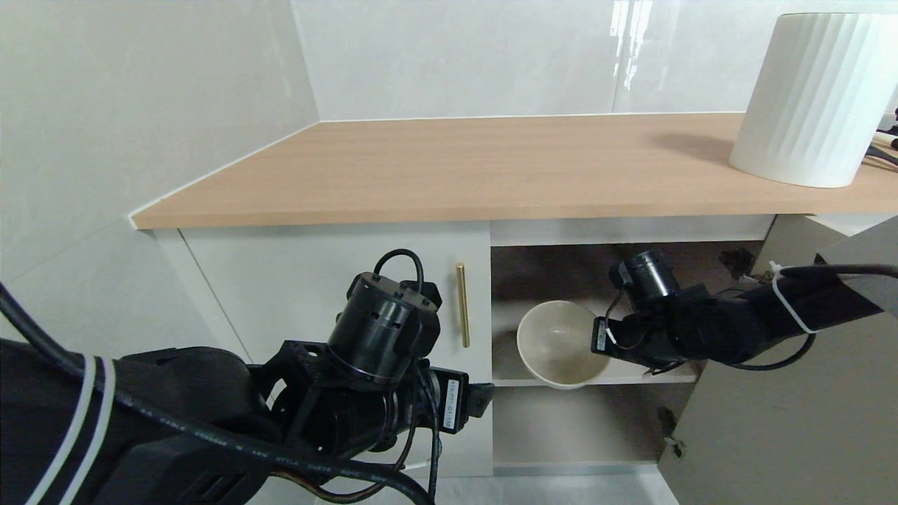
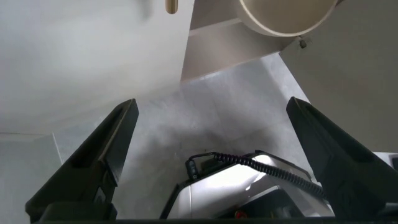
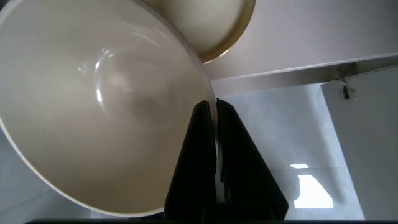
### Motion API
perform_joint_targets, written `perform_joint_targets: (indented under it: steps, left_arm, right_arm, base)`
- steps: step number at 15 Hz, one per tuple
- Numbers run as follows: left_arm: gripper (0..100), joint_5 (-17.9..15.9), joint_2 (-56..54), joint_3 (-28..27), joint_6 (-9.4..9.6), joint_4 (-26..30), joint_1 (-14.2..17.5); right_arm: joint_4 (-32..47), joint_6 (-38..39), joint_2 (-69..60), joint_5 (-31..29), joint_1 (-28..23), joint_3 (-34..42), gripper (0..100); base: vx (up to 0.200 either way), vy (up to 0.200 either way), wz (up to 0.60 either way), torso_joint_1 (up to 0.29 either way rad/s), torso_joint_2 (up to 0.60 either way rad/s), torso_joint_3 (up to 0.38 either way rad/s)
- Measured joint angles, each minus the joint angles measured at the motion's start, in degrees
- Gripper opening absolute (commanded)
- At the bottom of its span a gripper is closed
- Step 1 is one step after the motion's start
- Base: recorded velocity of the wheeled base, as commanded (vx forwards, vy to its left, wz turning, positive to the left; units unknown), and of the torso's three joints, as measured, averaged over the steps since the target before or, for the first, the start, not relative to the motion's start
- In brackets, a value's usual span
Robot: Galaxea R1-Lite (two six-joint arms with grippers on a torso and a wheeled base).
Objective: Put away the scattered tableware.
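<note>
A cream bowl (image 1: pixel 558 344) hangs tilted at the front edge of the shelf (image 1: pixel 631 381) inside the open cabinet. My right gripper (image 1: pixel 598 338) is shut on its rim. The right wrist view shows the bowl (image 3: pixel 106 106) pinched at the rim by the right gripper (image 3: pixel 214 112), and a cream plate (image 3: pixel 214 25) lies on the shelf just beyond it. My left gripper (image 2: pixel 211 106) is held open and empty, low in front of the closed left door (image 1: pixel 302 280), pointing at the floor. The bowl's rim and inside are seen in the left wrist view.
A brass handle (image 1: pixel 462 305) runs down the closed door's edge. The right cabinet door (image 1: pixel 772 421) stands swung open. On the wooden counter (image 1: pixel 456 168), a tall white ribbed container (image 1: pixel 814 98) stands at the far right with dark utensils (image 1: pixel 885 144) beside it.
</note>
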Motion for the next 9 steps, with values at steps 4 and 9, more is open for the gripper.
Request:
perform_joint_targets:
  steps: [4,9]
  left_arm:
    - [100,0.00,0.00,-0.02,0.00,0.00,0.02]
    - [100,0.00,0.04,-0.02,0.01,-0.02,0.05]
  right_arm:
    - [-0.07,1.61,2.40,-1.04,-0.48,-1.76,0]
    - [-5.44,2.93,5.61,-4.35,-1.22,-2.69,0]
  base:
    - [0.000,0.000,0.00,0.000,0.00,0.000]
    - [0.000,0.000,0.00,0.000,0.00,0.000]
